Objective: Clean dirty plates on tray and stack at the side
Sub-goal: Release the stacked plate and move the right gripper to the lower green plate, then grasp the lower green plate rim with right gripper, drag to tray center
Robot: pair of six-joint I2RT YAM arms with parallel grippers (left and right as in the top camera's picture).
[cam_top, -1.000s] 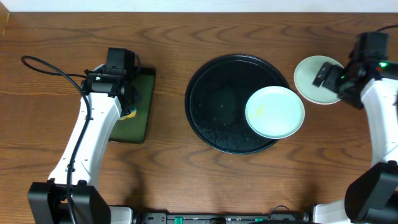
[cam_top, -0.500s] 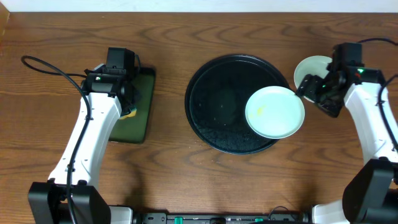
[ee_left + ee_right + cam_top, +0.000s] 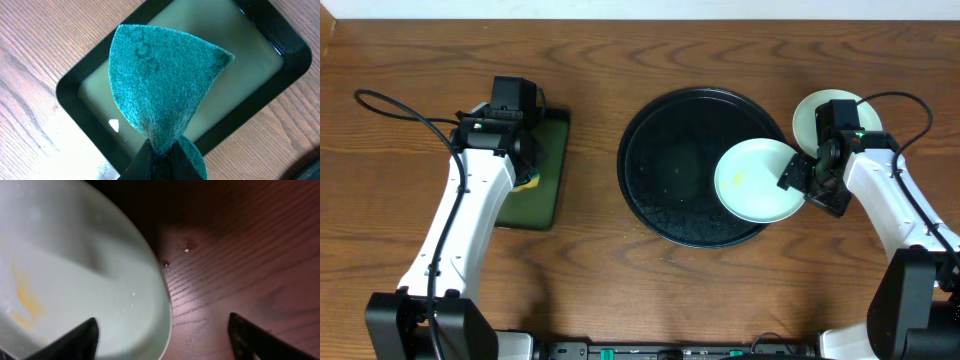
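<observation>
1. Smeared plate (image 3: 763, 180): small, round, shallow, pale bluish-green and glossy. It lies on the right side of the tray (image 3: 660, 170), and its right edge overhangs the tray's raised rim. A yellow smear (image 3: 24, 296) marks the left part of the plate's inner surface; the remainder of the surface appears clean.

2. Tray: large, round, glossy black. Fine specks or droplets show on its bare floor.

3. Right gripper (image 3: 162, 322): positioned at the plate edge farthest from the tray centre. The jaws stand wide apart with the plate rim between them, one finger above the plate and the other above the table (image 3: 620, 50). Nothing is clamped.

4. Second plate (image 3: 805, 120): pale, resting on the table just beyond the tray's upper right rim. The right arm partly covers it.

5. Rectangular tray (image 3: 552, 180): black rim, green inside, well to the left of the round tray.

6. Left gripper (image 3: 161, 156): hangs above the rectangular tray, jaws closed tight on a teal scouring pad (image 3: 160, 85), which fans out from the fingertips.
</observation>
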